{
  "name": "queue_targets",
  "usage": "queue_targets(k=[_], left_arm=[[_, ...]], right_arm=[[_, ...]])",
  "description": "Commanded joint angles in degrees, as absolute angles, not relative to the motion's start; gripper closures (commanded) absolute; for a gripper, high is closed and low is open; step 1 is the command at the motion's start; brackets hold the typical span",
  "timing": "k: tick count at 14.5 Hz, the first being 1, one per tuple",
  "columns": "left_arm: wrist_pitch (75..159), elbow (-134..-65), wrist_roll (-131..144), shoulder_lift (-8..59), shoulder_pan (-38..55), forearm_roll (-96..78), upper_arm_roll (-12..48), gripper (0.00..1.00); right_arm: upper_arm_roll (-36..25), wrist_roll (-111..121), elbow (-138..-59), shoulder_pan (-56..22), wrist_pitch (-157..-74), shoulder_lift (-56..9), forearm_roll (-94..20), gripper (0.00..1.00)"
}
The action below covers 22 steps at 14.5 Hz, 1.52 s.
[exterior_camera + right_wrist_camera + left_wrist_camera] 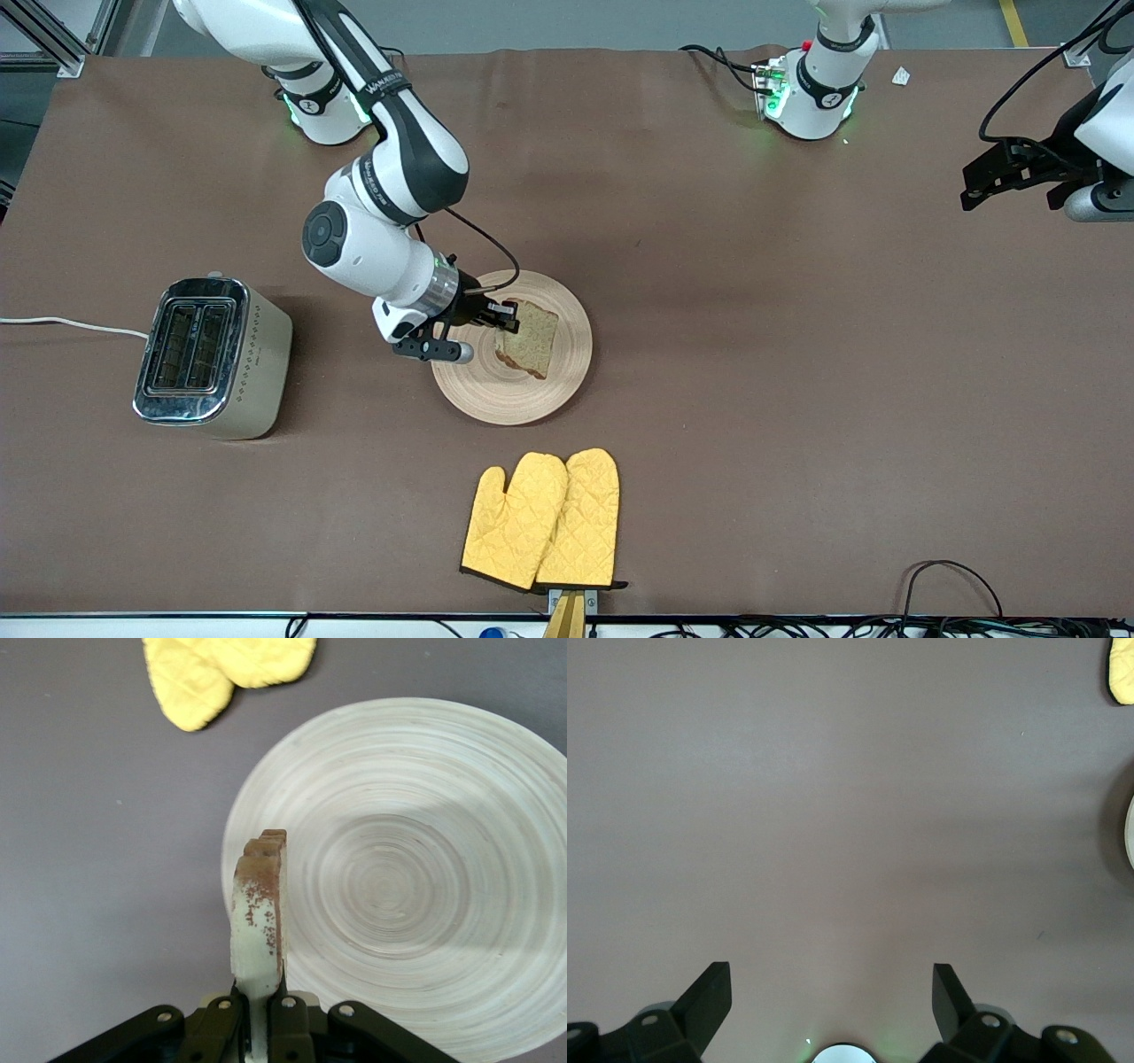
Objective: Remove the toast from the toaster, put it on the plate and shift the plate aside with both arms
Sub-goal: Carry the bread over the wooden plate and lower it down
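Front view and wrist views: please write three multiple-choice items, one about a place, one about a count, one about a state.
1. Where is the toast?
A. in the toaster
B. over the plate
C. on the mitts

2. How many yellow oven mitts lie on the table?
A. one
B. two
C. four

3. How is the left gripper?
A. open, holding nothing
B. shut on the toast
C. shut on the plate

Key:
1 B, the right gripper holds the slice on edge over the plate.
2 B, two mitts lie side by side.
3 A, its fingers stand wide apart over bare table.
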<state>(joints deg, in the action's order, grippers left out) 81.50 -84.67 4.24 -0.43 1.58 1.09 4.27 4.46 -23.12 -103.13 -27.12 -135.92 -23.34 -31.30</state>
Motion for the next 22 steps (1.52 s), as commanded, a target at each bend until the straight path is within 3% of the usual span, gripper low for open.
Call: queue_targets(k=[1, 3, 8, 16, 17, 18, 19, 21, 22], left_arm=[[80.95, -83.58, 2.99, 0.09, 1.49, 0.88, 4.13, 0.0], [80.95, -83.58, 3.08, 0.09, 1.49, 0.79, 4.04, 0.0], [81.04, -83.58, 3.08, 0.09, 1.41, 0.79, 4.04, 0.0], [81.04, -83.58, 2.99, 0.44, 1.49, 0.79, 4.13, 0.0], [81.04, -83.58, 3.08, 0.44, 1.49, 0.79, 4.13, 0.0], [81.04, -83.58, 3.08, 0.44, 1.49, 0.79, 4.13, 0.0], [81.04, -83.58, 3.08, 0.44, 1.49, 0.79, 4.13, 0.0], [81.04, -83.58, 3.08, 0.44, 1.49, 0.79, 4.13, 0.0], [81.04, -83.58, 3.08, 0.44, 1.49, 0.79, 4.13, 0.0]], right_arm=[[4.04, -19.0, -107.3, -25.93, -137.98, -22.24, -32.96, 1.0], [4.13, -15.14, -110.55, -24.53, -142.54, -23.37, -33.13, 1.0], [4.04, -7.58, -112.05, -24.08, -145.1, -25.84, -38.4, 1.0], [3.96, 1.93, -115.14, -20.13, -145.02, -26.54, -38.5, 0.98], [3.87, 2.02, -115.14, -20.13, -144.93, -26.54, -38.5, 0.93], [3.87, 2.02, -115.14, -20.04, -144.93, -26.63, -38.5, 0.8], [3.78, 2.02, -115.05, -19.87, -144.67, -26.8, -38.41, 0.49], [3.78, 2.02, -114.96, -19.69, -144.67, -26.98, -38.41, 0.22], [3.78, 2.02, -114.96, -19.77, -144.67, -26.98, -38.41, 0.0]])
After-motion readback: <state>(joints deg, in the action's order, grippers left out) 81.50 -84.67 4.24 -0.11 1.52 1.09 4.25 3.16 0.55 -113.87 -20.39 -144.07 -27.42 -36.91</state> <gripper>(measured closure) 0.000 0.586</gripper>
